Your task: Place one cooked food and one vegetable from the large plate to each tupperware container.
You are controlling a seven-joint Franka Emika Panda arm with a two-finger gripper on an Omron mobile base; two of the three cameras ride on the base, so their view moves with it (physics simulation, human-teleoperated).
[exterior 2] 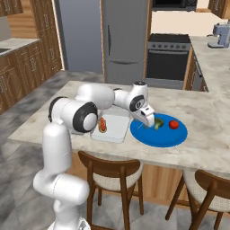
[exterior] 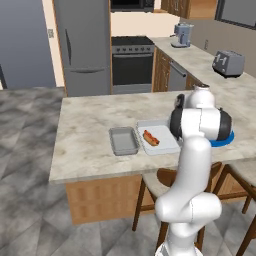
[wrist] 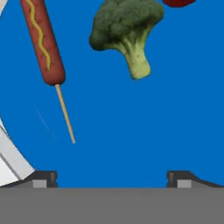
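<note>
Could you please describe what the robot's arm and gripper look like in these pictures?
The arm is glossy white, built of rounded tubular links with dark grey to black rings at the joints. No cables are visible. The gripper ends in two small dark fingers with lighter grey pads; the hand itself is white with a dark band.

Two containers (exterior: 123, 141), one blue plate (exterior 2: 160, 134), one hot dog (exterior: 151, 138), one sausage on a stick (wrist: 43, 39), one broccoli (wrist: 126, 26), one tomato (exterior 2: 173, 124).
</note>
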